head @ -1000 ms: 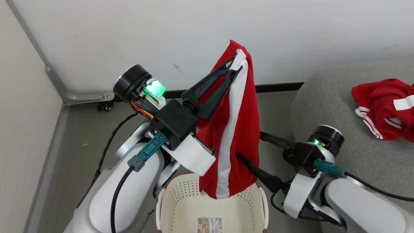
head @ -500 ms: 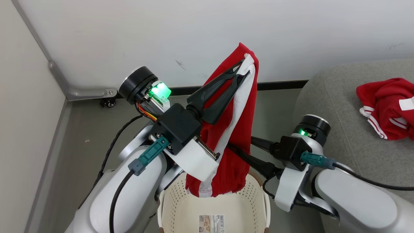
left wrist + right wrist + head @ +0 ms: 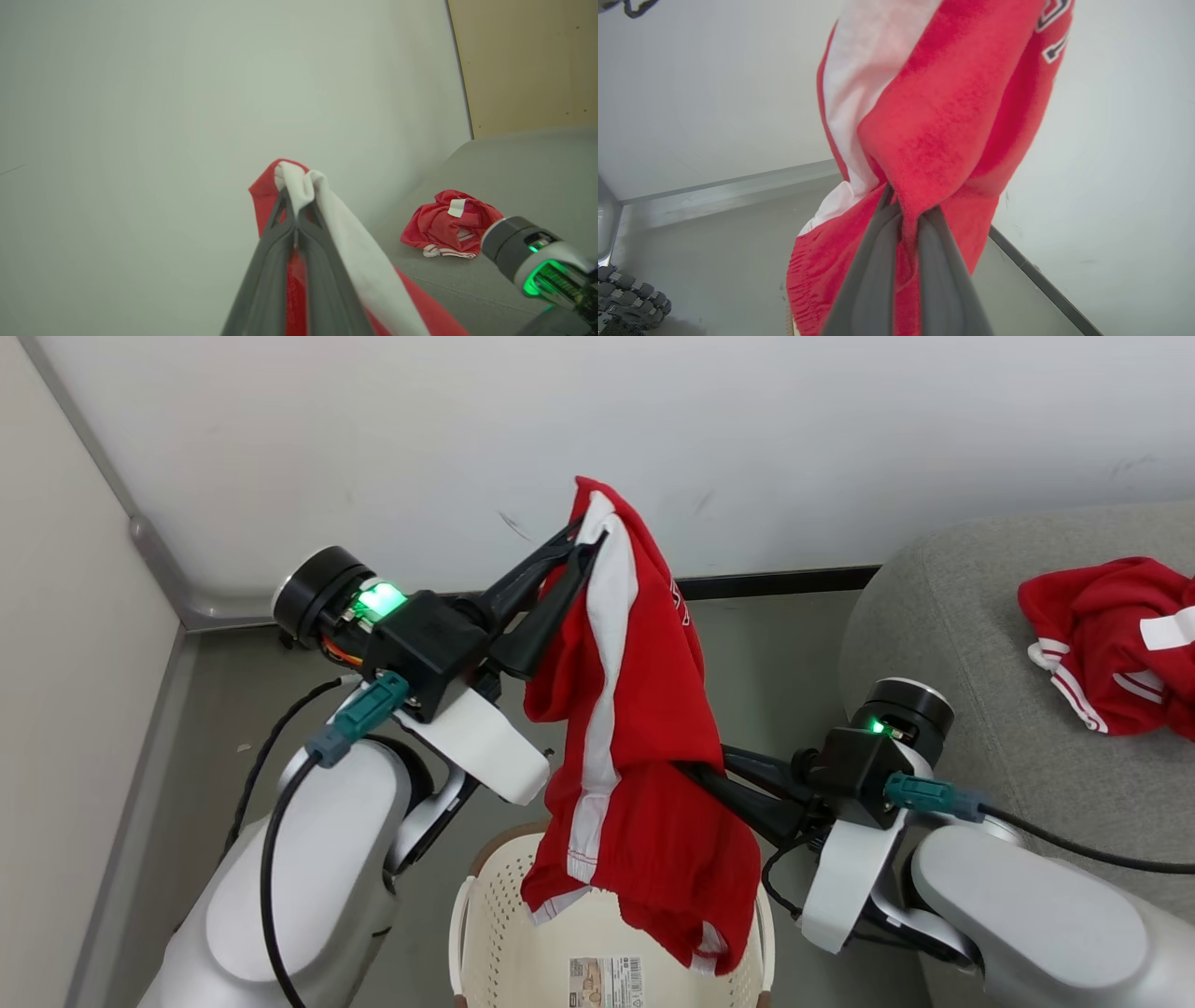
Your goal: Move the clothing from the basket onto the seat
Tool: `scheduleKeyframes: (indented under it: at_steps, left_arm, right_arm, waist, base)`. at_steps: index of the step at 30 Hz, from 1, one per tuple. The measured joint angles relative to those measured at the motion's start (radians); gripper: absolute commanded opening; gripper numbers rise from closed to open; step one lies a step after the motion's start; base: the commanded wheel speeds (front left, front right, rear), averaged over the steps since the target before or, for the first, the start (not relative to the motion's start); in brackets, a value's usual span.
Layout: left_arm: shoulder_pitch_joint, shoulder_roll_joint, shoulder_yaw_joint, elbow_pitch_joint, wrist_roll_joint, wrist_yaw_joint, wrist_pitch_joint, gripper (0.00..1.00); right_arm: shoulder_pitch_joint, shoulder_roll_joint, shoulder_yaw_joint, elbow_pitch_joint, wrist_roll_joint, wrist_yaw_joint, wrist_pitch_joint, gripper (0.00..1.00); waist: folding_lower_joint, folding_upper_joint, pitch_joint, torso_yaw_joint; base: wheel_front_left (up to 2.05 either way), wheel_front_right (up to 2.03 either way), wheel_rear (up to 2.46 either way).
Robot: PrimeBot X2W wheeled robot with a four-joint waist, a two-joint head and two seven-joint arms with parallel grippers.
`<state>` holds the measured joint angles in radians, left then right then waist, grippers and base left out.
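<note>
Our left gripper (image 3: 583, 537) is clamped tight on the top fold of the shorts (image 3: 644, 728). Red cloth and the white stripe (image 3: 602, 691) are bunched over its tips. In the left wrist view its two fingers (image 3: 271, 270) meet with only fabric between them.

Our right gripper (image 3: 906, 205) is closed too, nipping a pinch of the same shorts lower down, about mid-length. In the head view its tips are buried in the cloth.

Between the two grips the shorts hang stretched, with the high end at the left gripper. Below the right gripper the rest droops in a loose fold. The white stripe runs down the side facing us, and dark-edged white lettering (image 3: 1052, 32) shows on the far face.

The lower hem (image 3: 653, 915) dangles over the basket (image 3: 495, 915) and covers part of its right rim. We cannot tell whether it touches the rim. A barcode sticker (image 3: 607, 983) lies on the basket's bottom.

Off to our right, the top (image 3: 1111, 635) lies crumpled on the seat (image 3: 952, 616), well apart from the basket, with a white-striped cuff (image 3: 1055, 658) toward us.

Behind everything stands a pale wall (image 3: 653, 420) with a dark baseboard (image 3: 784, 583), and grey floor (image 3: 233, 709) lies around the basket.
</note>
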<state>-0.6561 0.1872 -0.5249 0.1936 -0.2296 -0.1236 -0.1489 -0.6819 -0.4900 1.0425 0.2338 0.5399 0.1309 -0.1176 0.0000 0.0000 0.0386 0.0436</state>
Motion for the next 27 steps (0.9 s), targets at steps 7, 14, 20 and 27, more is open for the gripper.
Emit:
scheduleKeyframes:
  at_steps: [7,14,20,27]
  left_arm:
    - [0.047,0.016,0.038,0.103,-0.05,0.0,0.015,0.0]
    - [0.093,0.03,0.069,0.165,-0.078,0.0,0.016,0.47]
    - [0.125,0.03,0.086,0.19,-0.105,0.0,0.007,1.0]
    - [0.152,0.032,0.127,0.195,-0.127,0.019,-0.021,1.0]
  right_arm:
    - [0.003,-0.013,-0.03,-0.017,0.068,0.0,-0.04,0.0]
    - [0.005,-0.026,-0.112,-0.037,0.119,0.0,-0.077,0.0]
    - [0.012,-0.07,-0.202,-0.01,0.131,0.0,-0.095,0.0]
    - [0.066,-0.11,-0.286,0.012,0.131,0.0,-0.104,0.0]
  waist:
    - [0.0,0.0,-0.003,-0.018]
    - [0.0,0.0,-0.01,-0.043]
    - [0.0,0.0,-0.019,-0.065]
    - [0.0,0.0,-0.026,-0.087]
  base:
    - [0.0,0.0,0.0]
    - [0.0,0.0,0.0]
    - [0.0,0.0,0.0]
    - [0.0,0.0,0.0]
